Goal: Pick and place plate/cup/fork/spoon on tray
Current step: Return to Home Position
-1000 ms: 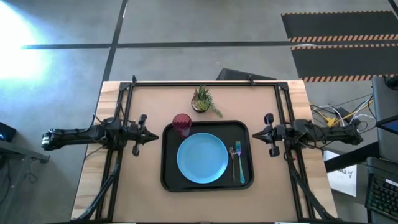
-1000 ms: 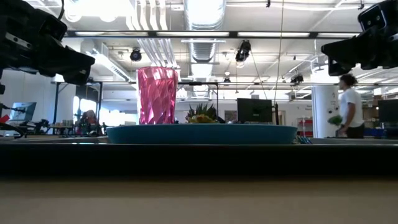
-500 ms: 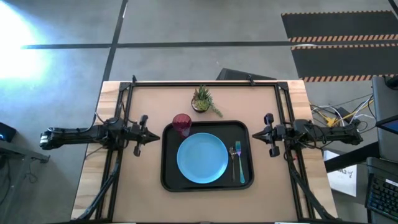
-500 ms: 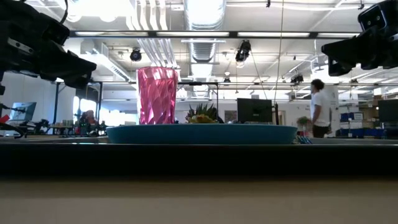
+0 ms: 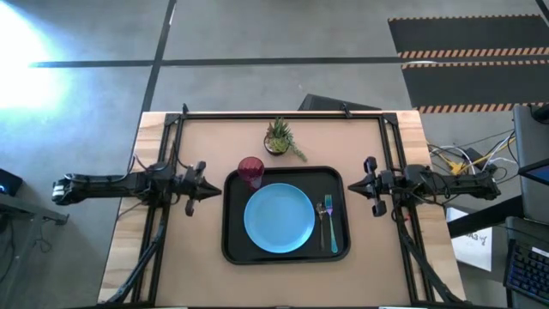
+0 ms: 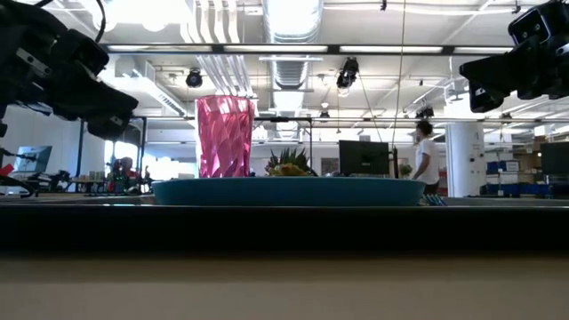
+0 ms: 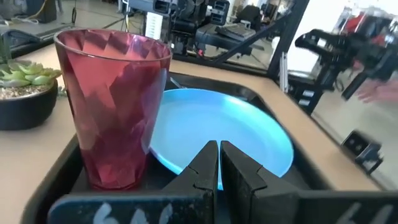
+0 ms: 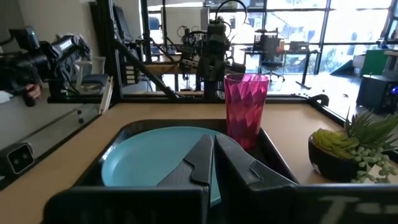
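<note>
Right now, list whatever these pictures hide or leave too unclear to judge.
Spoon: high view, too small and dark against the tray to tell apart beside the fork.
Fork and spoon: low view, hidden behind the plate and tray rim.
Base of the cup: low view, hidden behind the plate.
Tray's near end: right wrist view, covered by the shut right claw.
</note>
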{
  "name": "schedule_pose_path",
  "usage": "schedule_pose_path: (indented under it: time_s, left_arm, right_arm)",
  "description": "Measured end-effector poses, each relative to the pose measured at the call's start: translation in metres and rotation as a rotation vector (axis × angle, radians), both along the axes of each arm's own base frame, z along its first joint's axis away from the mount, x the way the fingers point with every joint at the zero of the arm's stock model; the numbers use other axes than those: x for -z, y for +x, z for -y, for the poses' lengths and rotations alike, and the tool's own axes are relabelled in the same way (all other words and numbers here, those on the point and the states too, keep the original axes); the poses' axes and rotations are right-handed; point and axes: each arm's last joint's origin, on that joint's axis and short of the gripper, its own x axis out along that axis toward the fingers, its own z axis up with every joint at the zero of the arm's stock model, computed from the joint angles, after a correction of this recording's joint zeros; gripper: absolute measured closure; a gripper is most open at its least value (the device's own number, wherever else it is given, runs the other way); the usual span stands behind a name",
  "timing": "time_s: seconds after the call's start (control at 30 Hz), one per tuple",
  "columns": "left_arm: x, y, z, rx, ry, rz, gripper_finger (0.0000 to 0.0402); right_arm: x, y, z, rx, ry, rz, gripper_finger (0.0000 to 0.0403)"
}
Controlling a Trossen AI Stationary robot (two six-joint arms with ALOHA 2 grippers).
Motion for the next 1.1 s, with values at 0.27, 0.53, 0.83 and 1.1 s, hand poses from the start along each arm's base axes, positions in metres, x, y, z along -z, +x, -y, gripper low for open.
schedule_pose_path:
  time_s: [0.27,0.53,0.83,1.1]
  left_arm:
    - [0.003,0.002,0.0,0.028,0.178,-0.009,0.0402]
    - [-0.006,0.002,0.0,0.041,0.277,0.1,0.0402]
    - [-0.008,0.0,0.0,0.044,0.296,0.132,0.0402]
    - [-0.01,-0.002,0.001,0.051,0.298,0.155,0.0402]
  right_arm:
    - [0.0,0.0,0.0,0.0,-0.004,0.001,0.0394]
    - [0.0,0.0,0.0,0.0,-0.004,0.002,0.0394]
    - [0.0,0.0,0.0,0.0,-0.004,0.002,0.0394]
    - [0.0,0.0,0.0,0.0,-0.004,0.002,0.0394]
